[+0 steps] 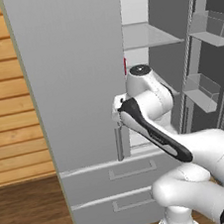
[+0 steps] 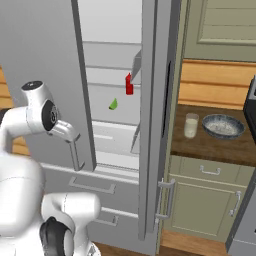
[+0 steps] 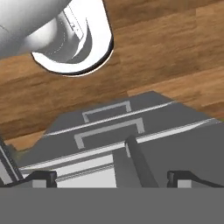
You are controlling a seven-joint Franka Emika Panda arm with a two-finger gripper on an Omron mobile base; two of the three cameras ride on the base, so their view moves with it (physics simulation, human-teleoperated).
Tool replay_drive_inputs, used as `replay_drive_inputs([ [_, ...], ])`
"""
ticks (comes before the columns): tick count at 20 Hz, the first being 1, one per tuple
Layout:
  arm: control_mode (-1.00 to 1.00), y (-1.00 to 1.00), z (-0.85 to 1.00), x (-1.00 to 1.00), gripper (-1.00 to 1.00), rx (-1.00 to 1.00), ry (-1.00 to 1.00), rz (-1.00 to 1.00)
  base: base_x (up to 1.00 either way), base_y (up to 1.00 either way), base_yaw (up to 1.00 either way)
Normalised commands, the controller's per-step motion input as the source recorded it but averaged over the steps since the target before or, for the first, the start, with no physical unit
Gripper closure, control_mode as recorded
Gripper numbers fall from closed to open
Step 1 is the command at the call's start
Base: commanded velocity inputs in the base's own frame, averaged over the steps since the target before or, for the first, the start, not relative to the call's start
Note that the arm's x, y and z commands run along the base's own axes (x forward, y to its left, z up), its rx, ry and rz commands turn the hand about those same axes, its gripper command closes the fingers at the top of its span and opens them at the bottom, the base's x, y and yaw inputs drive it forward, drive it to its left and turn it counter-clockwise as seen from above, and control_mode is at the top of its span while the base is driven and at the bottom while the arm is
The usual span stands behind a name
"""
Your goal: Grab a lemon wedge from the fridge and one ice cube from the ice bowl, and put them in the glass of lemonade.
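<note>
The grey fridge (image 2: 45, 60) stands with only the right door swung out, so its white inside shows. On a middle shelf lies the tiny yellow-green lemon wedge (image 2: 113, 104), beside a red bottle (image 2: 129, 84). My gripper (image 3: 114, 177) is at the left door's vertical bar handle (image 1: 119, 144), near its upper end. Its fingertips (image 3: 41, 177) are spread wide, open, and the handle bar (image 3: 136, 161) runs between them without being pinched. On the wooden counter to the right stand the glass of lemonade (image 2: 191, 125) and the grey-blue ice bowl (image 2: 223, 126).
The right fridge door (image 2: 155, 125) stands edge-on between the fridge's inside and the counter; its bins (image 1: 201, 92) face inward. Two drawers (image 1: 131, 170) sit under the doors. Beige cabinets (image 2: 205, 200) are below the counter. A wooden floor (image 3: 166, 52) lies beneath.
</note>
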Motion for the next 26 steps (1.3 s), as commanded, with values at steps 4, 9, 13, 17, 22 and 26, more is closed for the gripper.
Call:
replay_drive_inputs([
  [4, -1.00, 0.24, -0.71, 0.47, -1.00, -0.02, -0.06, 0.21, 0.00, 0.00, 0.00],
  [9, -1.00, 0.17, -0.70, 0.47, -1.00, -0.02, -0.05, 0.08, 0.00, 0.00, 0.00],
  [13, -1.00, 0.02, -0.48, 0.44, -1.00, -0.05, 0.00, 0.00, 0.00, 0.00, 0.00],
  [17, -1.00, 0.03, -0.12, 0.31, -1.00, -0.03, 0.00, 0.00, 0.00, 0.00, 0.00],
  [22, -1.00, 0.22, 0.00, 0.22, -1.00, -0.01, -0.03, 0.00, 0.00, 0.00, 0.00],
  [26, -1.00, 0.20, -0.02, 0.23, -1.00, 0.00, -0.07, 0.00, 0.00, 0.00, 0.00],
])
